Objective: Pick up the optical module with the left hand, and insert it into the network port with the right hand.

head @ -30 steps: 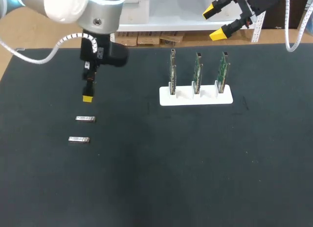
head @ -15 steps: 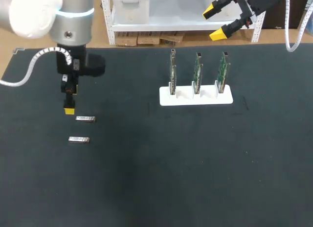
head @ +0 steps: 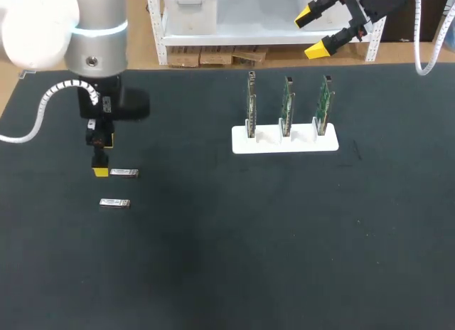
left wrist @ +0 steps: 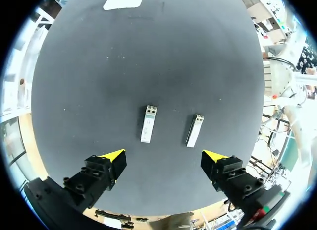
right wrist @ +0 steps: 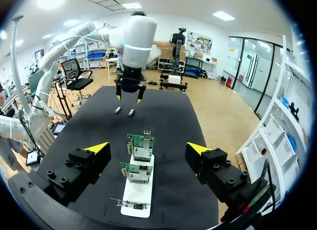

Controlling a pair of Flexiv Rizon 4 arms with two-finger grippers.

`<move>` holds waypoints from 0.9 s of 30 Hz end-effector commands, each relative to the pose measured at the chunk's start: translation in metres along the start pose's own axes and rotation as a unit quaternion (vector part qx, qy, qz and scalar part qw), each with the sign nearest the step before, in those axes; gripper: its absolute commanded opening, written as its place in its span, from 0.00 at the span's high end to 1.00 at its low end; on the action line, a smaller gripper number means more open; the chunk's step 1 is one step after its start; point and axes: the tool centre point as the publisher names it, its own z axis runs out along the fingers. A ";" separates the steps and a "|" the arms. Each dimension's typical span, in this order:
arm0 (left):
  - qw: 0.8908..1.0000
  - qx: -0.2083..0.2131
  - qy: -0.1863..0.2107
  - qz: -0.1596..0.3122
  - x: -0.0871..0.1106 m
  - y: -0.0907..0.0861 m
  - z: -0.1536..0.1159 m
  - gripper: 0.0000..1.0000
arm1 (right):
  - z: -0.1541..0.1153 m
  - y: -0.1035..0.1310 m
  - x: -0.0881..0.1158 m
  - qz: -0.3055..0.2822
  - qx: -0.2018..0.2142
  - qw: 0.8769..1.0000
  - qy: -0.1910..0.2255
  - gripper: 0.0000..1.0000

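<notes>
Two small silver optical modules lie side by side on the black table, one farther (head: pixel 124 173) and one nearer (head: pixel 114 203). My left gripper (head: pixel 100 170) points down just left of the farther module, open and empty. In the left wrist view both modules (left wrist: pixel 148 123) (left wrist: pixel 194 130) lie on the mat ahead of the open left gripper (left wrist: pixel 163 158), untouched. Three upright network cards (head: pixel 287 102) stand in a white holder (head: pixel 284 144). My right gripper (head: pixel 313 33) hangs open behind the table's far edge; in its own view the cards stand ahead between the open fingers.
The white holder (right wrist: pixel 137 193) with its cards is the only tall thing on the table. My left arm (right wrist: pixel 131 46) stands beyond it over the modules (right wrist: pixel 124 111).
My left arm has swung to the left and come down, its yellow tip now level with the farther module. The right arm and the modules have stayed where they were.
</notes>
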 end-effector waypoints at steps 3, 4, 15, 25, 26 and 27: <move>1.000 0.011 0.005 0.006 -0.009 0.007 0.004 0.00 | 0.000 0.002 0.000 0.000 0.002 1.000 0.000 0.00; 1.000 0.012 -0.005 0.006 -0.010 0.006 0.000 0.00 | 0.000 0.002 0.000 0.000 0.002 1.000 0.000 0.00; 1.000 0.012 -0.005 0.006 -0.010 0.006 0.000 0.00 | 0.000 0.002 0.000 0.000 0.002 1.000 0.000 0.00; 0.998 -0.015 0.048 0.033 -0.024 0.008 0.009 0.00 | 0.000 0.002 0.000 0.000 0.002 1.000 0.000 0.00; 0.998 -0.015 0.048 0.032 -0.024 0.008 0.010 0.00 | 0.000 0.002 0.000 0.000 0.002 1.000 0.000 0.00; 0.998 -0.019 0.045 0.030 -0.023 0.009 0.010 0.00 | 0.000 0.002 0.000 0.000 0.002 1.000 0.000 0.00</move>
